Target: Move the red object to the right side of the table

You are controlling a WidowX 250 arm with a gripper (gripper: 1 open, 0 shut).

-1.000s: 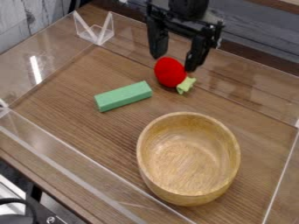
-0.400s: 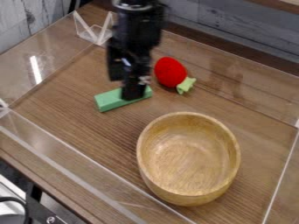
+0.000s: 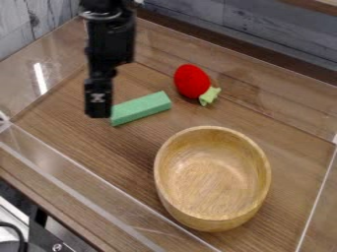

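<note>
While the toy strawberry (image 3: 194,80) lies on the table (image 3: 99,174) up past the wooden bowl (image 3: 214,179), the gripper (image 3: 98,106) is spread wide, away from it. I can't tell if the move is done.

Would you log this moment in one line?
gripper: open, empty | toy strawberry: on tabletop, beyond green block | bowl: nearest camera

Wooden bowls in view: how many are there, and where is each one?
1: the wooden bowl stands on the tabletop, nearer the camera than the green block.
</note>
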